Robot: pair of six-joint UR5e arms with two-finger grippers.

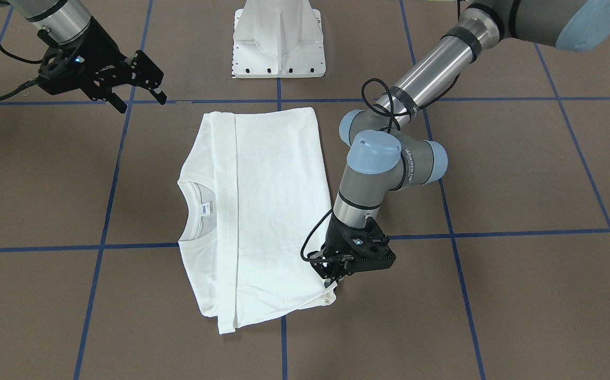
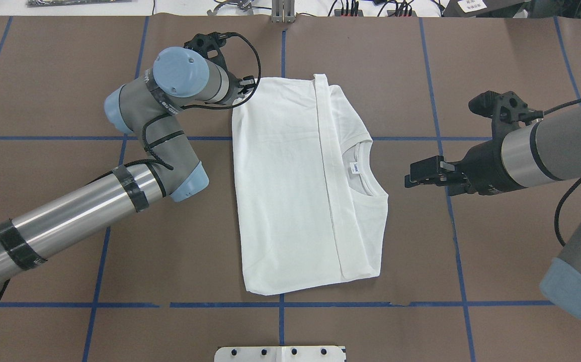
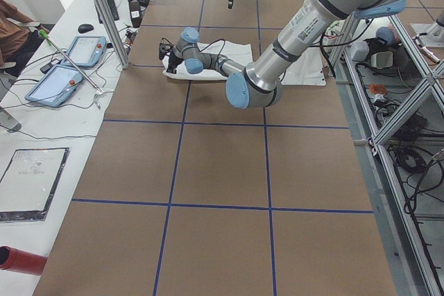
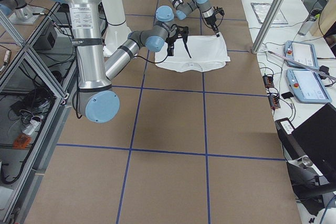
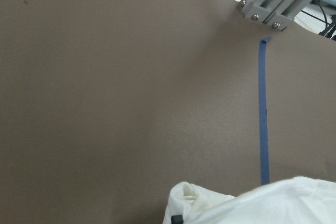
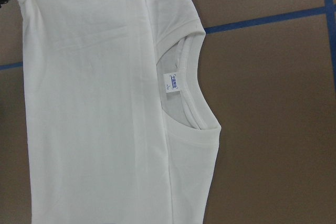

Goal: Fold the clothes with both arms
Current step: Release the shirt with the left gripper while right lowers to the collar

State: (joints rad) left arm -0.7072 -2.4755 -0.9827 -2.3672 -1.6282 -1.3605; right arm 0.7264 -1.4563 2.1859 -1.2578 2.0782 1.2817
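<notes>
Obscuring left pincer (image 1: 331, 281) tips, T-shirt (image 1: 273, 200) corner bunched

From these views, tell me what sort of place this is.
Most likely a robotics lab workcell: a left arm and right arm flanking a white T-shirt on a table gridded with blue tape lines, aluminium frame posts beside it, and teach pendants alongside.

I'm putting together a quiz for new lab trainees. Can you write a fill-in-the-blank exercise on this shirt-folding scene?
1. The shirt on the table is ___ in colour.
2. The left gripper is down at a ___ of the shirt.
3. The right gripper, clear of the shirt, is ___, not shut.
4. The small label sits inside the ___.

Missing words: white; corner; open; collar.
</notes>
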